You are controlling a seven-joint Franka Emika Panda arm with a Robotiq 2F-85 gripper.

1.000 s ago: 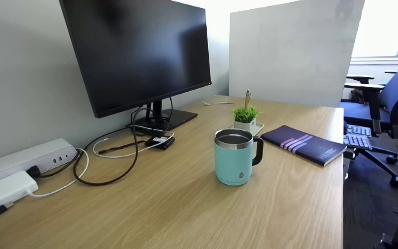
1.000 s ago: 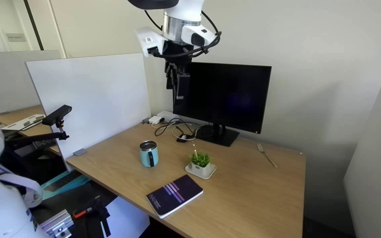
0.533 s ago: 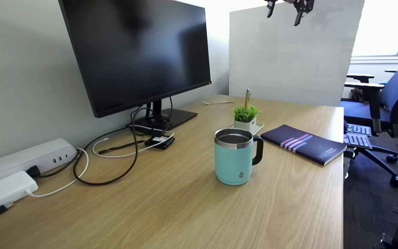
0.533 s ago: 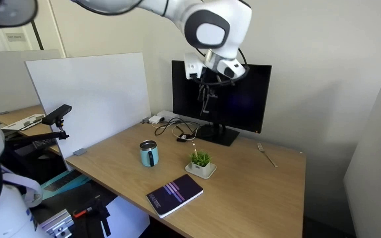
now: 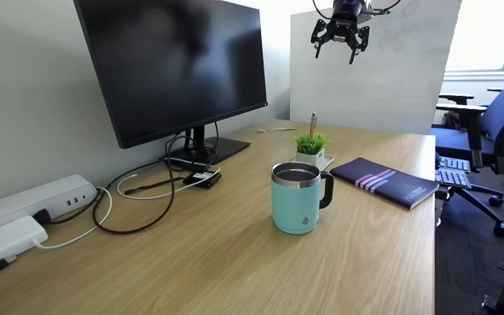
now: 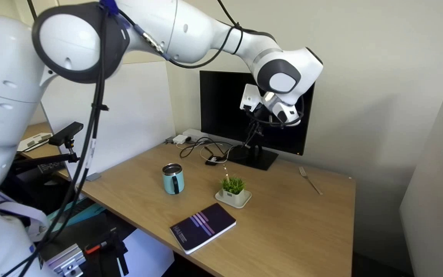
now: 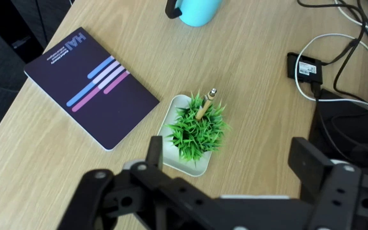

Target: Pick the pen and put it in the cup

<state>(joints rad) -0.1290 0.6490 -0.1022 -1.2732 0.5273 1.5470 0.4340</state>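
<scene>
- In an exterior view the pen [image 5: 313,126] stands nearly upright in the plant [image 5: 309,146], its foot hidden and its upper part clear — probably set so that it can be gripped from above.
- There the cup [image 5: 295,203] stands upright in front of the plant, mouth up to take the pen; its handle [image 5: 329,189] juts sideways to the line from the plant, so it should not block the carry.
- The book [image 5: 383,183] lies flat beside the plant, likely just out of the way.
- The gripper [image 5: 334,57] hangs well above the plant, its jaws parted with nothing between them — readied, I judge, to come down round the pen.
- In an exterior view the arm [image 6: 190,30] reaches over from the cup's side of the plant, which should let the gripper work from above; against the screen [image 6: 221,104] the jaws are too dark to read. The fork [image 6: 311,182] lies across the plant from the cup and seems to have no part.
- In the wrist view the plant, on its tray [image 7: 172,155], shows ahead of the wide-spread fingers [image 7: 307,166], closer to one of them; the pen stands off their middle line. A sideways shift before lowering seems called for, and a poor squeeze on so slim a thing could tilt it.
</scene>
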